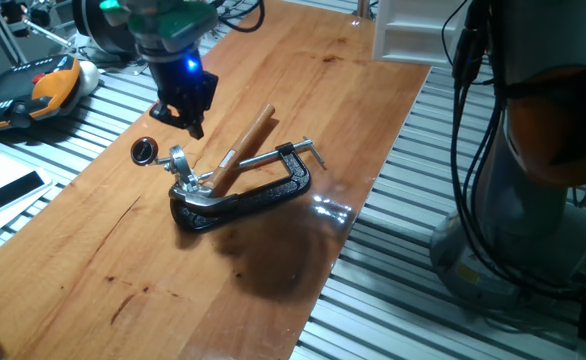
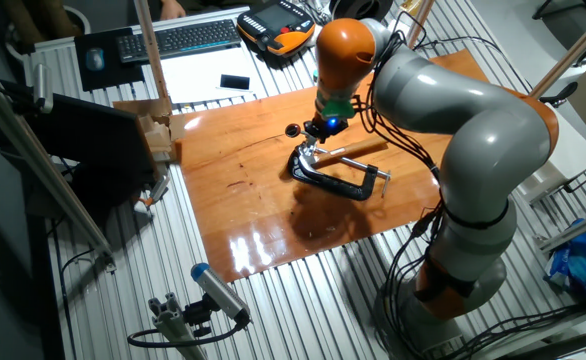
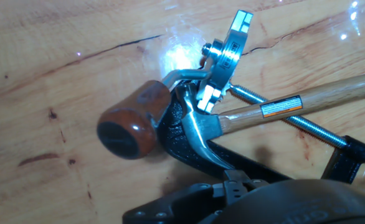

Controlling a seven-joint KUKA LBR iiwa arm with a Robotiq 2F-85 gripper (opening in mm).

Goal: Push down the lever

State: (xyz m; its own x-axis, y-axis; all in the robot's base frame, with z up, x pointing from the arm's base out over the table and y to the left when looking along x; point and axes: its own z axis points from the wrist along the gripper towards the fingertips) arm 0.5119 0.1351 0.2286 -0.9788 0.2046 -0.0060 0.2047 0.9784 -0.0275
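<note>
The lever is a short bent metal rod [image 3: 185, 73] ending in a round dark-reddish knob [image 3: 132, 121]. It joins a silvery fitting [image 3: 226, 56]. The knob [image 1: 144, 151] sticks out left of the fitting [image 1: 179, 162], a little above the wooden table. It also shows in the other fixed view [image 2: 293, 130]. My gripper [image 1: 193, 125] hangs just above and to the right of the knob, apart from it, fingers together and holding nothing. It shows in the other fixed view [image 2: 320, 128] too. In the hand view its dark fingers [image 3: 232, 190] fill the bottom edge.
A black C-clamp [image 1: 253, 195] lies on the wooden tabletop [image 1: 303, 90] under a hammer with a long wooden handle [image 1: 251, 140]. The clamp's threaded screw with a T-bar [image 1: 311, 152] points right. A white box [image 1: 408, 30] stands at the far edge, and a pendant [image 1: 33, 95] lies off the board.
</note>
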